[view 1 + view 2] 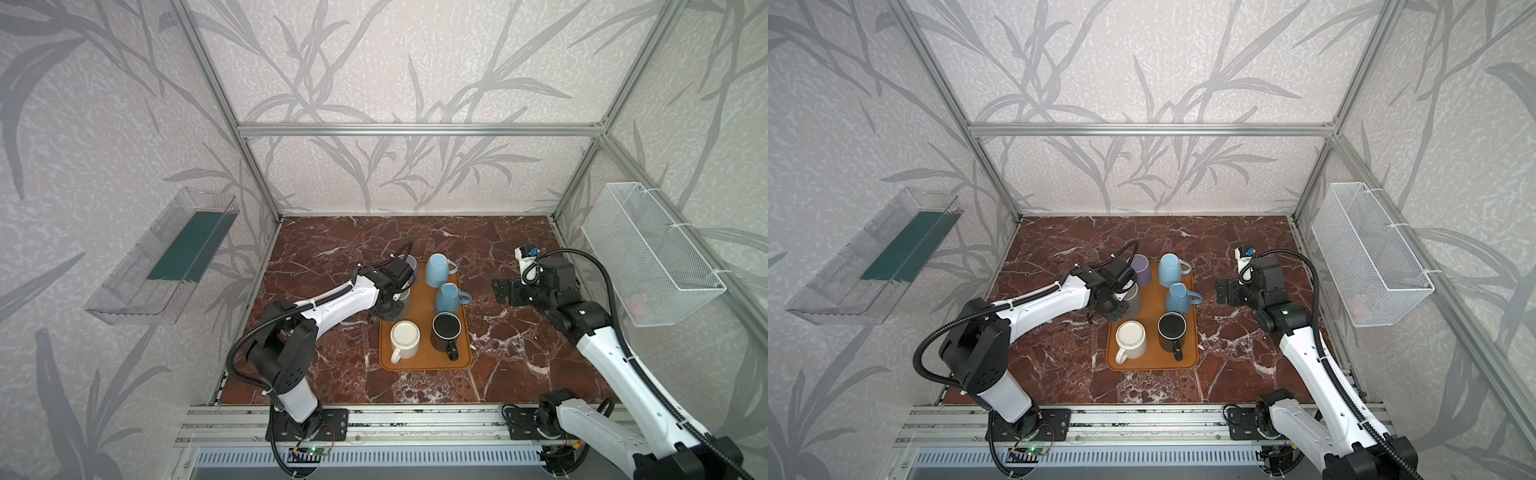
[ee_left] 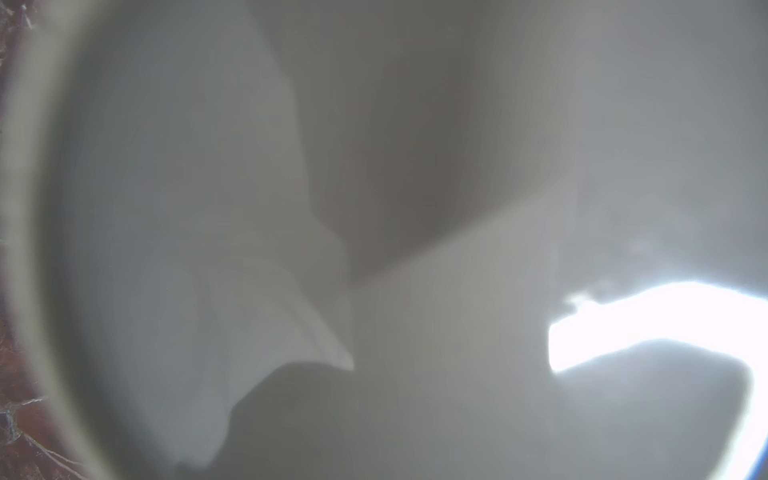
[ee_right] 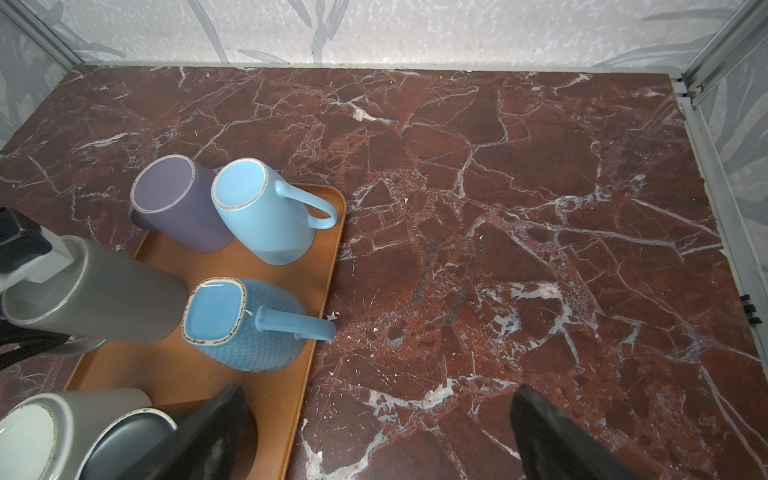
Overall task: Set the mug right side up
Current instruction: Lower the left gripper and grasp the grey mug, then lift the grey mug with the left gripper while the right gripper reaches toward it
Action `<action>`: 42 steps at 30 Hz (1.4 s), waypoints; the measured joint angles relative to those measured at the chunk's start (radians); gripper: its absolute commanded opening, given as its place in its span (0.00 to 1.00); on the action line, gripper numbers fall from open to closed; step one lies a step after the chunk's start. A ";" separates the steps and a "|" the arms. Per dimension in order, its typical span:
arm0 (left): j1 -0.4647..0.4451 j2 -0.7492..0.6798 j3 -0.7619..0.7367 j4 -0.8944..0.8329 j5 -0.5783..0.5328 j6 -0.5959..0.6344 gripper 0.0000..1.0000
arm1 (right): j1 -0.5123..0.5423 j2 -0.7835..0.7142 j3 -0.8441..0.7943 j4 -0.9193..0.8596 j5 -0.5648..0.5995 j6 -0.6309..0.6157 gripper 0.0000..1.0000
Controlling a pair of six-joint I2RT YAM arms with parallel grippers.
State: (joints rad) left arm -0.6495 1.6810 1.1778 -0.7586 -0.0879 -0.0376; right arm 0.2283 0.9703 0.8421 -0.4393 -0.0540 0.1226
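The tray [image 1: 422, 299] is crowded, so I judge this turn needs height first. I'd lift the grey mug [image 3: 104, 295] clear of the purple mug [image 3: 174, 203] at the tray's far left corner and the white mug [image 1: 404, 338] at its near left, roll the wrist slowly, then set it mouth-up on bare tray. The mug leans at the tray's left edge. My left arm reaches in low from the tray's left, left pincer [image 1: 1121, 299] clamped on the mug. The right pincer [image 1: 503, 291] hangs spread wide and empty, right of the tray.
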 measured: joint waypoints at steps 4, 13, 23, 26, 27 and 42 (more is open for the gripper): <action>0.003 0.000 0.012 -0.014 0.003 0.000 0.00 | 0.000 0.003 0.000 0.000 -0.006 0.000 0.99; 0.003 -0.078 0.032 -0.050 0.007 -0.011 0.00 | 0.002 0.008 0.000 0.001 -0.031 0.000 1.00; 0.004 -0.283 0.033 -0.021 0.046 -0.044 0.00 | 0.028 0.013 0.000 0.027 -0.077 0.002 0.98; 0.004 -0.319 0.038 -0.008 0.071 -0.053 0.00 | 0.040 0.013 -0.006 0.057 -0.130 0.005 0.98; 0.004 -0.324 0.046 -0.007 0.083 -0.056 0.00 | 0.045 0.013 -0.010 0.069 -0.151 0.008 0.97; 0.010 -0.355 0.097 0.177 0.312 -0.159 0.00 | 0.101 -0.065 -0.155 0.427 -0.433 0.196 0.96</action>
State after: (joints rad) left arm -0.6395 1.3258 1.2751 -0.5816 0.2237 -0.1963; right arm 0.3290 0.9051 0.6868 -0.0120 -0.4873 0.3191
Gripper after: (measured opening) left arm 0.153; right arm 0.961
